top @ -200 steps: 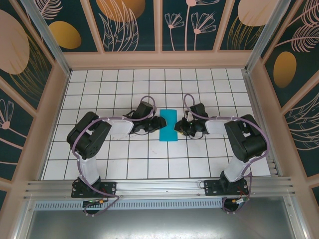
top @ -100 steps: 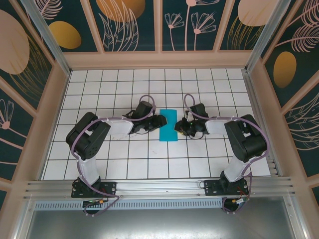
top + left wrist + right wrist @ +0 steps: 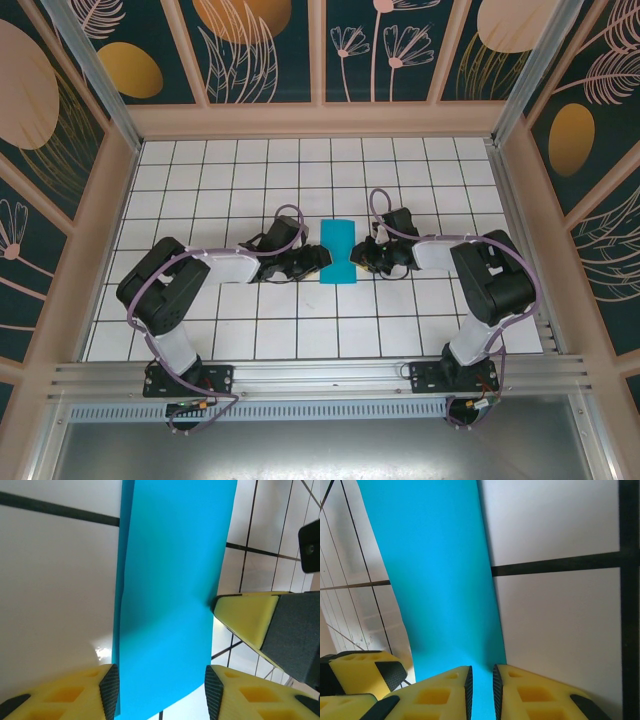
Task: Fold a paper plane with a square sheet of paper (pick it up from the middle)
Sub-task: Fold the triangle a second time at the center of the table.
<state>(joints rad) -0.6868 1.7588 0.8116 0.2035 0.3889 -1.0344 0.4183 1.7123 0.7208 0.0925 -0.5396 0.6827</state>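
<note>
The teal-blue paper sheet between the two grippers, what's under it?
The teal-blue paper sheet lies on the white tiled tabletop. Black grid lines run to its edges and vanish beneath. It looks folded, so any lower layer, or anything else underneath, is hidden.

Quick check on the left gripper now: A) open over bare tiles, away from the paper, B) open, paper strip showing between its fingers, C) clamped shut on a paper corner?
B: the left wrist view shows the left gripper open, the teal paper spanning the gap between its fingers.
</note>
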